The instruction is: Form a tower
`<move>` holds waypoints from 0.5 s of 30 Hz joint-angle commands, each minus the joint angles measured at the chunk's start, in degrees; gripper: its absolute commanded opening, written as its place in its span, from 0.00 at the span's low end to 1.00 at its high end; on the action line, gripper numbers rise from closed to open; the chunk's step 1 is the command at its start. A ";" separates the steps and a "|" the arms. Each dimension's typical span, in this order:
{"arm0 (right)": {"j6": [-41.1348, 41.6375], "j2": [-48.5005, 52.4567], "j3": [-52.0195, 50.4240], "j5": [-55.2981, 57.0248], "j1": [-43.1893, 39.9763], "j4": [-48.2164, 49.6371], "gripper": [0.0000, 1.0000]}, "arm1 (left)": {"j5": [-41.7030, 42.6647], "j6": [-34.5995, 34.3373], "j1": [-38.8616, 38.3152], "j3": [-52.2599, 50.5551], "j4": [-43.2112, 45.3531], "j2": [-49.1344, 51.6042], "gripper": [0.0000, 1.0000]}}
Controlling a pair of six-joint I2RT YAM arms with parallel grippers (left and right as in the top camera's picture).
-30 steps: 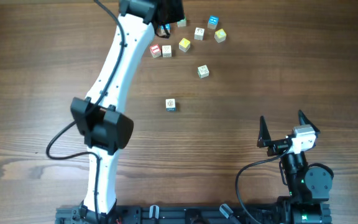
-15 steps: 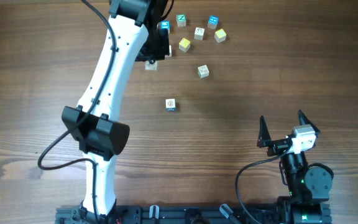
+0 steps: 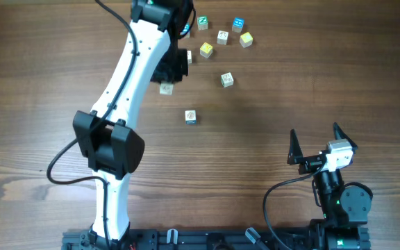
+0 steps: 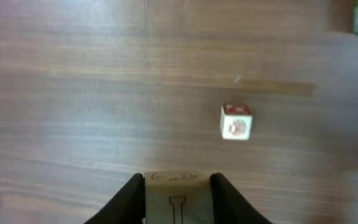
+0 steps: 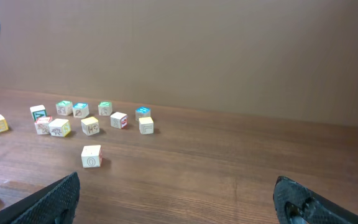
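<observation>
Carrying a pale cube [image 4: 177,199], the left fingers [image 4: 134,198] are coming down from the far cluster of loose cubes [image 3: 222,37], where they were a second ago. They are now hovering beyond and to the left of a single cube, apart from it, and are closed narrowly on the carried cube. The single cube is standing alone on the counter [image 3: 290,83]. The right fingers [image 3: 296,151] are staying wide apart, holding nothing, well to the right of the single cube.
</observation>
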 commanded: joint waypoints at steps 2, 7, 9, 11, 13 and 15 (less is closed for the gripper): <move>0.81 -0.46 -0.07 -0.68 -0.22 0.31 1.00 | -0.98 0.44 1.53 -7.41 7.15 -1.49 0.30; 0.83 -0.46 -0.07 -0.68 -0.22 0.31 1.00 | -0.98 0.15 2.67 -15.52 19.21 -1.49 0.31; 0.81 -0.46 -0.07 -0.68 -0.22 0.31 1.00 | -0.94 -0.68 2.75 -19.61 25.66 -1.49 0.31; 0.83 -0.46 -0.07 -0.68 -0.22 0.31 1.00 | -0.90 -0.72 2.75 -23.76 32.15 -1.49 0.31; 0.83 -0.46 -0.07 -0.68 -0.22 0.31 1.00 | -0.11 -0.70 2.75 -26.86 36.96 -1.49 0.31; 0.83 -0.46 -0.07 -0.68 -0.22 0.31 1.00 | 0.96 -0.98 2.75 -28.89 40.39 -1.46 0.31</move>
